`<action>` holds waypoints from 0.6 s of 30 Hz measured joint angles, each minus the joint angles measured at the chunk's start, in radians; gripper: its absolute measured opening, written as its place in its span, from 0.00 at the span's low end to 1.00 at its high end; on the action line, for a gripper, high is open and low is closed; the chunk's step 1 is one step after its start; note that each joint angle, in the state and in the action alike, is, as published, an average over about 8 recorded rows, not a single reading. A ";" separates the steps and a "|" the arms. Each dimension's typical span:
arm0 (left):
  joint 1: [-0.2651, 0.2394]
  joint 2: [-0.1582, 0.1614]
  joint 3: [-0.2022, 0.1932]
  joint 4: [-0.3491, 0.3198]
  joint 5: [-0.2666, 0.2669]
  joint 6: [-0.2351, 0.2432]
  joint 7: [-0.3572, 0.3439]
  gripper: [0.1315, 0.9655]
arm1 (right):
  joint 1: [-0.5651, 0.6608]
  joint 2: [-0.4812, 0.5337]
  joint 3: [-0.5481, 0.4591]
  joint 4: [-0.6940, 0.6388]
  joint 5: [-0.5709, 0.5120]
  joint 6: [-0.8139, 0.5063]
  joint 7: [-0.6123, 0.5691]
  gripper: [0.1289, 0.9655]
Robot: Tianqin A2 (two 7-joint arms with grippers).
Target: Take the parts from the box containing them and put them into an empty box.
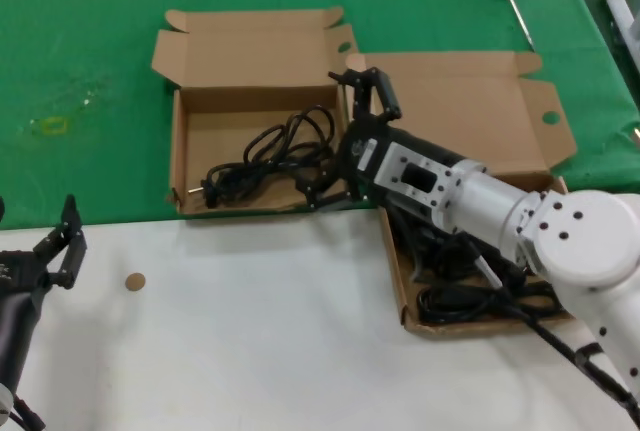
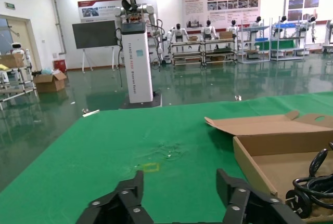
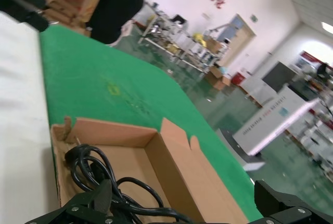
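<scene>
Right gripper (image 1: 340,136) is open over the cord (image 1: 265,156) in the box (image 1: 180,166) at 11 o'clock; lift straight up, pls.

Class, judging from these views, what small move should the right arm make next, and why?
Probably lift and pull back toward the shallow box. The right end effector hangs open over the deeper box, one power cord lies inside, and more cords remain. The left end effector waits.
</scene>
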 joint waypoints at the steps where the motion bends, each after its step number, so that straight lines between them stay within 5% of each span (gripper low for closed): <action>1: 0.000 0.000 0.000 0.000 0.000 0.000 0.000 0.35 | -0.011 0.000 0.006 0.007 0.005 0.008 0.006 1.00; 11: 0.000 0.000 0.000 0.000 0.000 0.000 0.000 0.65 | -0.118 -0.001 0.070 0.073 0.057 0.087 0.068 1.00; 18: 0.000 0.000 0.000 0.000 0.000 0.000 0.000 0.73 | -0.193 -0.002 0.114 0.119 0.093 0.142 0.112 1.00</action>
